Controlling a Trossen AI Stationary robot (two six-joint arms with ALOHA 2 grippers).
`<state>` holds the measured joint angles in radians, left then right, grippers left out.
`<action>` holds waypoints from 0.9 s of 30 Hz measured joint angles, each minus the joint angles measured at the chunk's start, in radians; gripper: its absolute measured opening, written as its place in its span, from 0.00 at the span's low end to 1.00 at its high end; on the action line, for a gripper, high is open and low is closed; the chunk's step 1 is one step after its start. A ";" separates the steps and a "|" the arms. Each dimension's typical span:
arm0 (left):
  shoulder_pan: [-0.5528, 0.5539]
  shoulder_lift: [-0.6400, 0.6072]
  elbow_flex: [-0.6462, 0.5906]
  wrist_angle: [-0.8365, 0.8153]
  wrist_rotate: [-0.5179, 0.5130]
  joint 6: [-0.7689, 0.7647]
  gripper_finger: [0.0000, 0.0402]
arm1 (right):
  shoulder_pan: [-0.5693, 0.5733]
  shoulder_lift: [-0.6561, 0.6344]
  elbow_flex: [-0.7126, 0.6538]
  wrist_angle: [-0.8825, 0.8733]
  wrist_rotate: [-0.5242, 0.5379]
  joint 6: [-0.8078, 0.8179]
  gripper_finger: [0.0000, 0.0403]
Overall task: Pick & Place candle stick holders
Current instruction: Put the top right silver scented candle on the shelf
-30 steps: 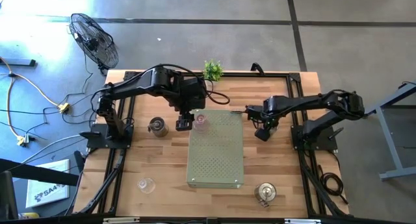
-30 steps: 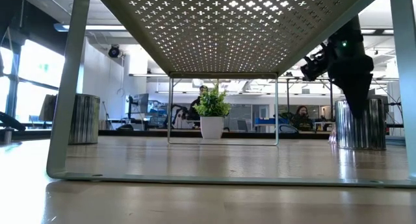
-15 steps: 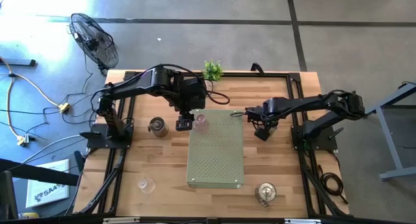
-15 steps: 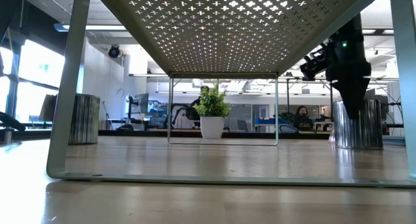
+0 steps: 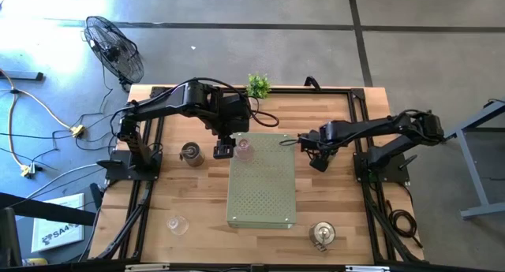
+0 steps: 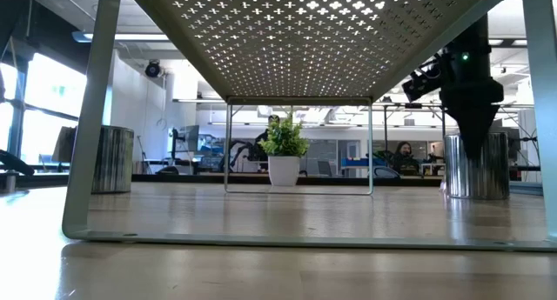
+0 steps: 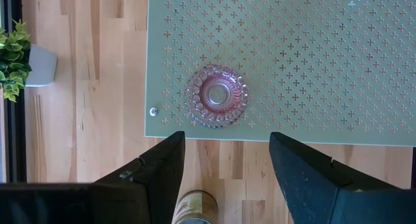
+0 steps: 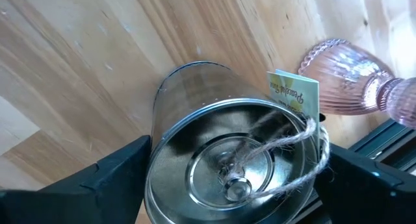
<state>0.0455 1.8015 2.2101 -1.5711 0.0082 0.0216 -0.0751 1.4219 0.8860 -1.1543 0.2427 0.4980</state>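
A pink glass holder (image 5: 243, 148) stands on its base on the raised perforated plate (image 5: 262, 195), near the plate's far left corner; it also shows in the left wrist view (image 7: 216, 104). My left gripper (image 5: 225, 151) hangs open beside it, over the plate's left edge. My right gripper (image 5: 318, 161) is pointing down right of the plate. Its fingers have closed on a silvery tin holder (image 8: 227, 162) with twine and a tag, which stands on the table (image 6: 477, 165).
Another pink ribbed holder (image 8: 341, 78) stands beside the tin. A silvery tin (image 5: 191, 153) stands left of the plate, a clear glass holder (image 5: 177, 224) near the front left, and a metal holder (image 5: 322, 234) near the front right. A potted plant (image 5: 258, 85) stands at the far edge.
My right gripper has shifted a little over the tin holder.
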 joint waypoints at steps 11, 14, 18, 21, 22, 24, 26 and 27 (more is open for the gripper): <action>0.000 0.000 0.000 0.000 0.000 0.000 0.55 | 0.097 0.003 0.021 -0.133 0.061 0.085 0.88; 0.000 0.000 0.000 0.000 0.000 0.000 0.55 | 0.123 0.003 0.058 -0.169 0.077 0.097 0.88; 0.000 0.000 0.000 0.000 0.000 0.000 0.55 | 0.156 0.003 0.139 -0.226 0.088 0.123 0.88; 0.000 0.000 0.000 0.000 0.000 0.001 0.55 | 0.186 0.003 0.219 -0.310 0.100 0.153 0.88; 0.000 0.000 0.000 0.000 0.000 0.004 0.55 | 0.197 0.003 0.250 -0.342 0.111 0.166 0.88; 0.000 -0.003 0.000 0.000 0.000 0.006 0.55 | 0.218 0.003 0.308 -0.401 0.128 0.194 0.88; 0.000 -0.007 0.000 0.000 0.000 0.007 0.55 | 0.239 0.003 0.363 -0.423 0.129 0.209 0.88; 0.000 -0.009 0.000 0.000 0.000 0.008 0.55 | 0.249 0.000 0.390 -0.421 0.129 0.202 0.88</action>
<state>0.0452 1.7920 2.2105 -1.5714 0.0082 0.0294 0.1736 1.4221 1.2763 -1.5749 0.3714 0.7003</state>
